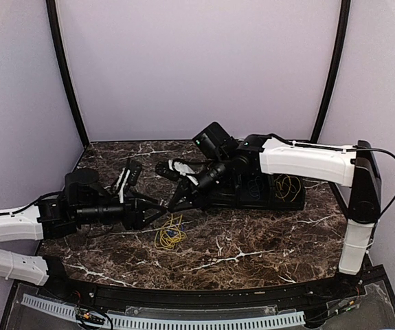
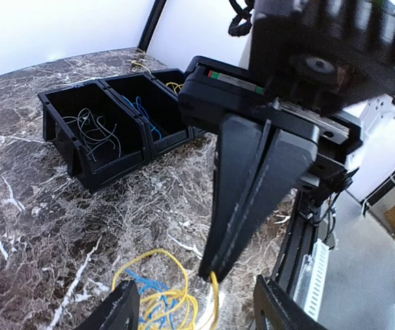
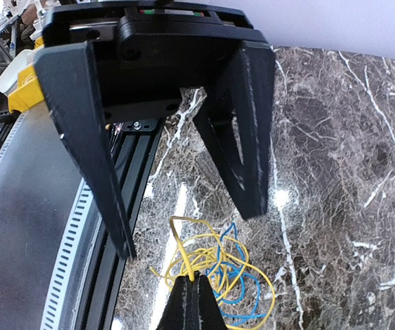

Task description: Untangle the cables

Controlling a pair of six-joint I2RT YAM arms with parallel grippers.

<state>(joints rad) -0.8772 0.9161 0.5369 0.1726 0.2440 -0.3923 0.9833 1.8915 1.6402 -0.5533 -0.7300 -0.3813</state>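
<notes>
A tangle of yellow and blue cables [image 1: 170, 234] hangs from my right gripper above the marble table, near the front middle. It also shows in the left wrist view [image 2: 152, 299] and the right wrist view [image 3: 218, 271]. My right gripper [image 3: 194, 283] is shut on one yellow strand, pinched at its fingertips just above the tangle. The left wrist view shows its tip [image 2: 211, 269], and the top view shows it reaching down-left [image 1: 172, 203]. My left gripper [image 2: 192, 292] is open, one finger on each side of the pinched strand. It holds nothing [image 1: 157, 210] [image 3: 189, 230]. A blue cable [image 3: 230, 227] loops through the yellow coils.
Three black bins [image 2: 80, 161] [image 1: 279, 196] stand in a row at the back right, under the right arm. They hold grey, blue and yellow wires. The black front rail [image 3: 121, 227] and a white slotted duct [image 1: 163, 320] run along the near edge.
</notes>
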